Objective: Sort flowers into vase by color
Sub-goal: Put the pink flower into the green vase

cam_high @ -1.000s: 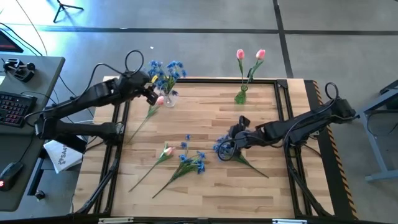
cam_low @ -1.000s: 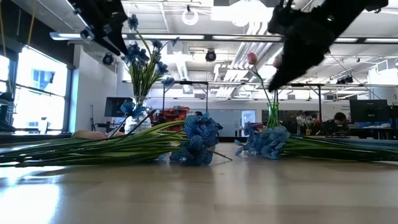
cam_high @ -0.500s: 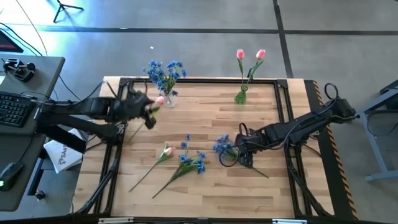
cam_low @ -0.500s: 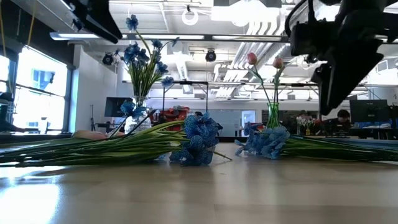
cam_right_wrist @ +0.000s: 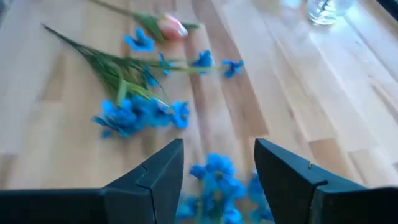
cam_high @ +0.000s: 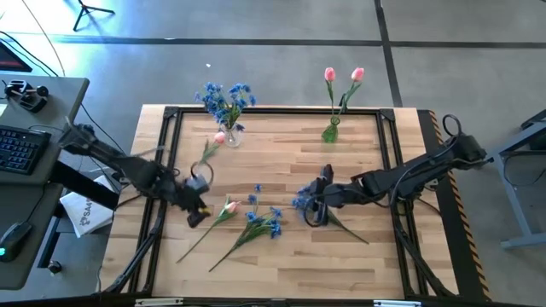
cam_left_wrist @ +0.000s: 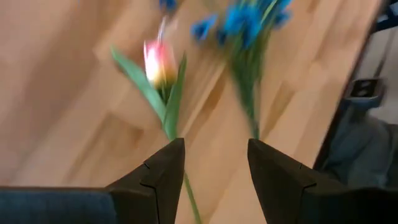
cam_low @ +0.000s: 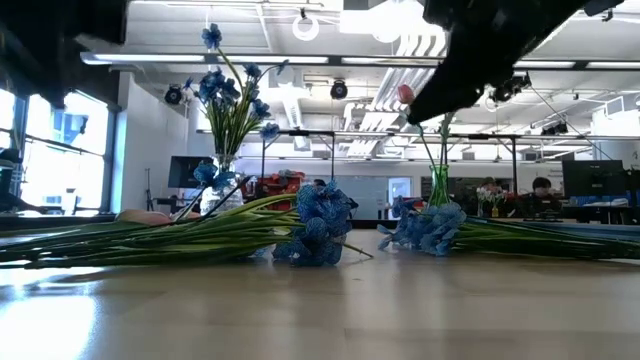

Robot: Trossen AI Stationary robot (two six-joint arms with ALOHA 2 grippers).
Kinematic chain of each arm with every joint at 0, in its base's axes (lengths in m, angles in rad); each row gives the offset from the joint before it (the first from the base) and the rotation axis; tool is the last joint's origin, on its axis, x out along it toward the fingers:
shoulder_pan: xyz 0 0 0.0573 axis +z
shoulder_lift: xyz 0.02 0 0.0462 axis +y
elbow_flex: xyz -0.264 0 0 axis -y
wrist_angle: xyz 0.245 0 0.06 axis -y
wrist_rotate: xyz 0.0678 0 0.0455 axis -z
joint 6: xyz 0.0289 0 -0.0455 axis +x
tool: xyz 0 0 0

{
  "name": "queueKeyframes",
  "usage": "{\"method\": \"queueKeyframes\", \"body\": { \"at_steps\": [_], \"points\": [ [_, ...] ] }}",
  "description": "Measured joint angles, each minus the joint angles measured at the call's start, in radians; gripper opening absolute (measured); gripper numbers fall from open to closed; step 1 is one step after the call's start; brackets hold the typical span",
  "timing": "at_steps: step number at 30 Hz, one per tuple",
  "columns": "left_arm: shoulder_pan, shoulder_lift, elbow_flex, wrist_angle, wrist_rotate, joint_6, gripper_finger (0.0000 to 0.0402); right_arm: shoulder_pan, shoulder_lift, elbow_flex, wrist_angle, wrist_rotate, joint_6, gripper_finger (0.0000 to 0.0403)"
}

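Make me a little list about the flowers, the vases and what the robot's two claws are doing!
clear vase: blue flowers inside
other vase: two pink tulips inside
loose on table: pink tulip, another tulip, blue sprays
left gripper: open, over the tulip's stem
right gripper: open, above a blue cluster

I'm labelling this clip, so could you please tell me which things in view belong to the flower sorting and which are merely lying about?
Belonging to the job:
- vase of blue flowers
- vase of pink tulips
- loose pink tulip under the left gripper
- loose blue flower by the right gripper
- blue stems
- tulip

Lying about:
- keyboard
- mouse
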Motion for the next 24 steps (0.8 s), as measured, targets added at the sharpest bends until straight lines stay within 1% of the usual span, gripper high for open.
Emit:
{"method": "queueKeyframes", "body": {
  "at_steps": [3, 6, 8, 10, 15, 17, 21, 24],
  "points": [
    [-0.058, 0.073, -0.097, 0.144, 0.048, -0.092, 0.0163, -0.003, 0.028, 0.000, -0.014, 0.021, -0.023, 0.0192],
    [-0.083, 0.157, -0.164, 0.304, 0.118, -0.108, 0.0163, -0.002, 0.061, 0.000, -0.023, 0.018, -0.039, 0.0192],
    [-0.091, 0.220, -0.176, 0.348, 0.125, -0.103, 0.0163, 0.000, 0.078, 0.000, -0.024, 0.018, -0.045, 0.0192],
    [-0.097, 0.280, -0.169, 0.356, 0.092, -0.100, 0.0163, 0.000, 0.090, 0.000, -0.024, 0.017, -0.045, 0.0192],
    [-0.100, 0.415, -0.142, 0.358, -0.050, -0.066, 0.0163, 0.000, 0.096, 0.000, -0.023, 0.017, -0.045, 0.0192],
    [-0.100, 0.457, -0.137, 0.357, -0.092, -0.065, 0.0163, 0.000, 0.096, 0.000, -0.025, 0.017, -0.043, 0.0192],
    [-0.101, 0.512, -0.130, 0.356, -0.126, -0.071, 0.0159, 0.000, 0.094, 0.000, -0.035, 0.016, -0.040, 0.0192],
    [-0.102, 0.524, -0.130, 0.346, -0.145, -0.072, 0.0143, 0.000, 0.094, 0.000, -0.044, 0.015, -0.038, 0.0192]
  ]
}}
